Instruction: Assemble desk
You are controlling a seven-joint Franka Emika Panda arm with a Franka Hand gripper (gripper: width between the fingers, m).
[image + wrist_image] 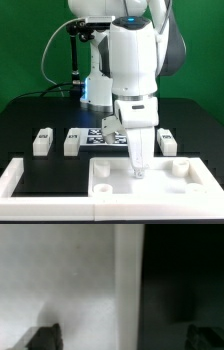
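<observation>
Claw (137, 172), exterior view: it hangs point-down from the white arm (135, 70) over the panel (150, 185). Its fingers merge here with a white upright shape, so the gap cannot be read in this view.

Setting: a black tabletop (25, 120) before a green backdrop (25, 40), with a white rail (30, 178) along the near side.

Position: the panel lies flat at the near edge, directly under the claw. The claw's tip stands at or just above the top face, about midway between its left and right ends. On the tabletop, leg 1 (41, 141) and leg 2 (72, 142) stand apart from each other, well to the exterior view's left of the claw. Behind the panel, leg 3 (166, 143) stands near the claw on the exterior view's right. The marker board (103, 134) lies flat behind the claw, between leg 2 and leg 3.

Orientation: the panel's long axis runs across the view from left to right. Its broad face is up, with raised white round bosses near the corners.

Wrist view: two dark fingertips (45, 336) stand wide apart at opposite sides of the frame, so the claw is open and no grip shows. A blurred white surface (60, 280) fills about half the gap. It ends at a straight edge running away from the tips, and beyond that all is dark. Whether this surface is the panel or a leg cannot be told.
</observation>
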